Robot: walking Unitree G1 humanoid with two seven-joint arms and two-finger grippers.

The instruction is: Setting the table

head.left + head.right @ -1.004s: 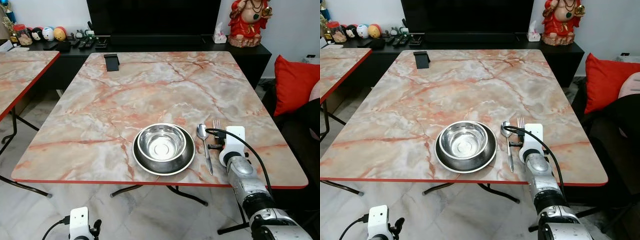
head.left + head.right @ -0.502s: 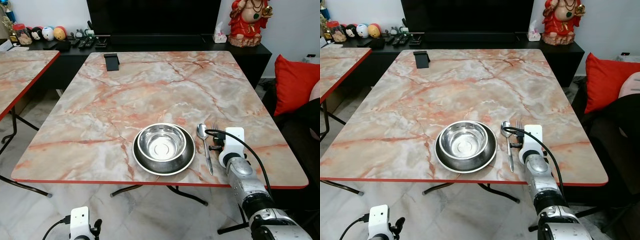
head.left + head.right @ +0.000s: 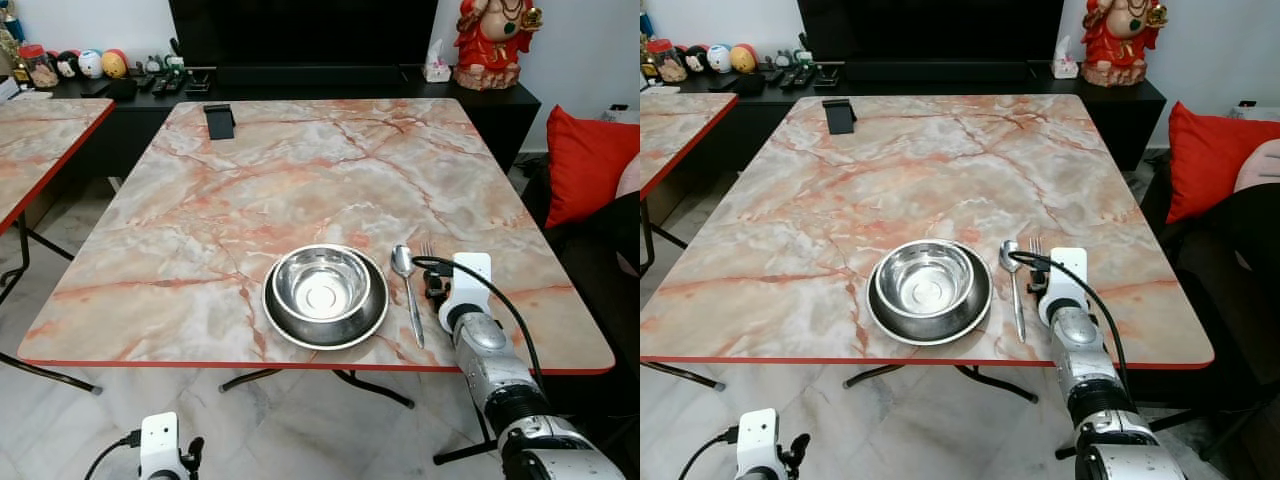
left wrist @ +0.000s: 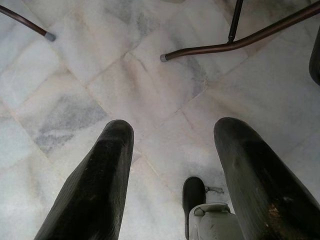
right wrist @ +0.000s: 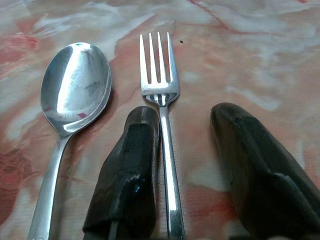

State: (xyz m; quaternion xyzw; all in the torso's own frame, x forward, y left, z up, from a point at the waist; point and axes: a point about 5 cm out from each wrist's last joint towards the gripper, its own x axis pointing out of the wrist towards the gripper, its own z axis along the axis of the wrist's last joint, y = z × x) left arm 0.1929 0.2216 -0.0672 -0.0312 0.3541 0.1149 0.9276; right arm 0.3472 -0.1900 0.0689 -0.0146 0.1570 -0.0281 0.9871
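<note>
Steel: one bowl [image 3: 322, 288], one spoon [image 3: 406, 288], one fork [image 5: 162, 120].

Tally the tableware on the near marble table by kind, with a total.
Bowl: 1
Plate under the bowl: 1
Spoon: 1
Fork, lying between the open fingers of the right tool: 1
Total: 4

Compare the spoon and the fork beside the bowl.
The spoon ends in a rounded bowl; the fork ends in four tines. The spoon lies nearer the bowl; the fork lies farther out, between the right gripper fingers. Both are shiny metal, flat on the table, side by side.
</note>
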